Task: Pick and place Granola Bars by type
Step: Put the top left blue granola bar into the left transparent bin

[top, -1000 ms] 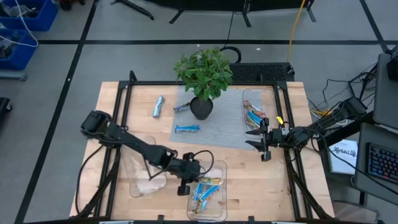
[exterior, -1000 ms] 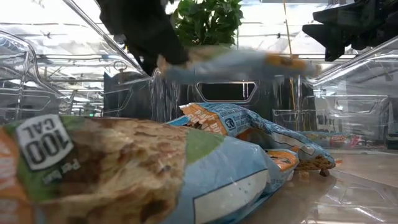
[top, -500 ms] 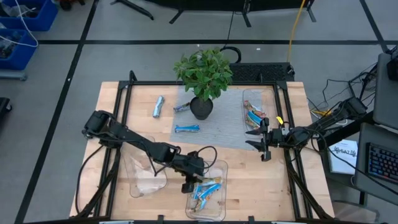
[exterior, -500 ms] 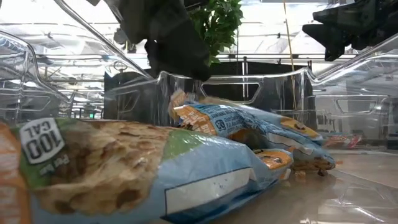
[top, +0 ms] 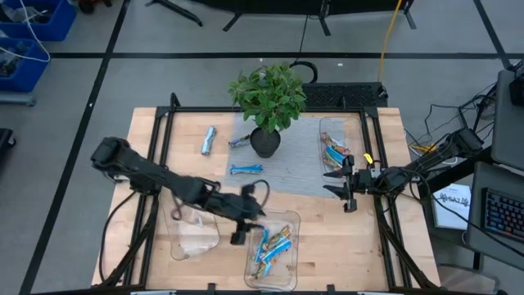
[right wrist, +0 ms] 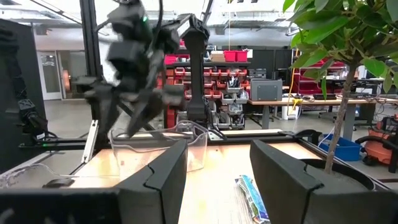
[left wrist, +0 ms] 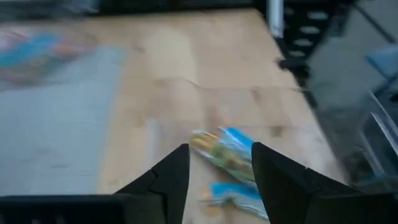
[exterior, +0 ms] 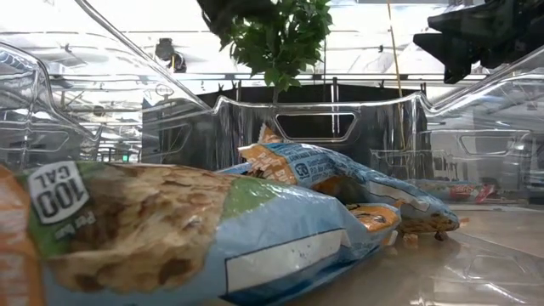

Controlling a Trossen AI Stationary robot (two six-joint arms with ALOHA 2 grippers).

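Your left hand is hovering spread and empty beside the near-edge tray, where several Granola Bars are lying. Three loose bars are waiting toward the counter's far edge. Your right hand is idling spread near the right-edge tray.

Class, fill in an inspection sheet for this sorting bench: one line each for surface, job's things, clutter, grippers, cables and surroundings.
Surface: wooden table with a grey mat in the middle.
Job's things: granola bars piled in the near clear tray; more in the far right tray; three loose bars on or beside the mat.
Clutter: potted plant on the mat; a third clear tray at near left.
Grippers: left gripper open, empty, at the near tray's edge; right gripper open, empty, waiting by the far right tray.
Cables: black cable looped on the left arm.
Surroundings: blue bins on the floor; keyboard at right.
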